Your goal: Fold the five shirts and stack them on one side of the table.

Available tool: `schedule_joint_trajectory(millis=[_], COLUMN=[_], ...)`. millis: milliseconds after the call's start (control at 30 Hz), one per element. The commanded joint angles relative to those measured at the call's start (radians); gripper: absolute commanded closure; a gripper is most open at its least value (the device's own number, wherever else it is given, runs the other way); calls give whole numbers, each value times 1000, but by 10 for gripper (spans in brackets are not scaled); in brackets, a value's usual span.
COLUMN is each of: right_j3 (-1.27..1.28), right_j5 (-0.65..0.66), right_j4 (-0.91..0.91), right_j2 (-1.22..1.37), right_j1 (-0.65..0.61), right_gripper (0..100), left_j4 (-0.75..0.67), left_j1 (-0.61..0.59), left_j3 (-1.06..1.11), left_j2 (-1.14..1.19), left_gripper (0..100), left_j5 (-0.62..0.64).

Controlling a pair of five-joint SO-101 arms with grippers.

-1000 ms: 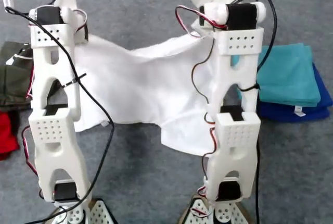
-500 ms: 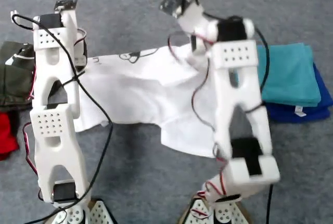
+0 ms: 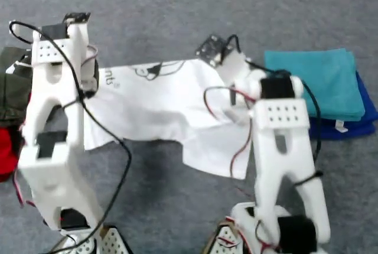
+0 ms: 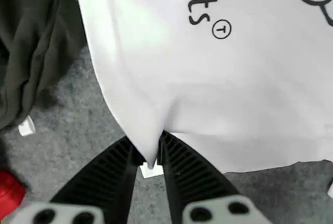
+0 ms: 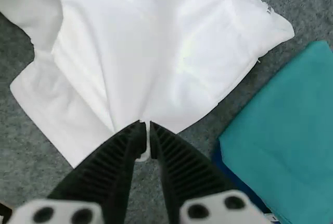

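White shirt mid-fold, both jaws clamped on its edges.

The white shirt (image 3: 159,100) lies rumpled across the middle of the tabletop (image 3: 165,207), with a dark shirt (image 3: 12,88) and a red shirt (image 3: 6,153) on one side and a folded teal shirt (image 3: 319,82) on top of a folded blue shirt (image 3: 360,118) on the other. The left jaws pinch a tuck of its edge beside the dark shirt; the right jaws pinch the edge nearest the teal shirt. Treat the cloth as light and limp; it likely sags and creases and has no shape of its own. Take hold at hems or corners, through all layers, and hold both sides level and taut so the fold lands flat. Expect thin cloth to slip from a shallow pinch.
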Motion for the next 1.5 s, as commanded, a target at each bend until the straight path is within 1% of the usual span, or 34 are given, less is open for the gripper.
schedule_joint_trajectory(millis=[0,33,133,200,267,467,567,733,900,1000,1133,1333,1400,1467], right_j3=[67,88,134,165,200,275,363,443,443,444,463,498,493,492], right_j5=[25,25,71,110,123,143,146,146,144,149,150,150,150,149], right_j4=[-18,-17,9,41,37,80,40,-6,-66,-66,-61,-68,-68,-68], right_j2=[-94,-114,-166,-203,-237,-329,-360,-372,-367,-367,-369,-372,-372,-372], right_j1=[-12,-4,7,1,8,41,41,44,44,45,45,45,45,45], right_gripper=[997,997,997,997,997,997,997,997,996,996,996,993,976,926], left_j4=[-198,-236,-262,-338,-397,-413,-437,-437,-411,-397,-391,-296,-288,-270], left_j1=[-8,-14,-15,-26,-41,-52,-52,-52,-49,-55,-83,-81,-63,-40], left_j3=[321,382,489,546,592,597,598,605,597,598,605,552,552,552], left_j2=[-191,-217,-252,-243,-219,-139,-102,-85,-87,-87,-87,-87,-87,-87], left_gripper=[982,982,982,982,982,982,982,982,982,982,982,981,981,978], left_j5=[51,51,46,46,46,44,44,44,-18,-60,-80,-106,-106,-106])
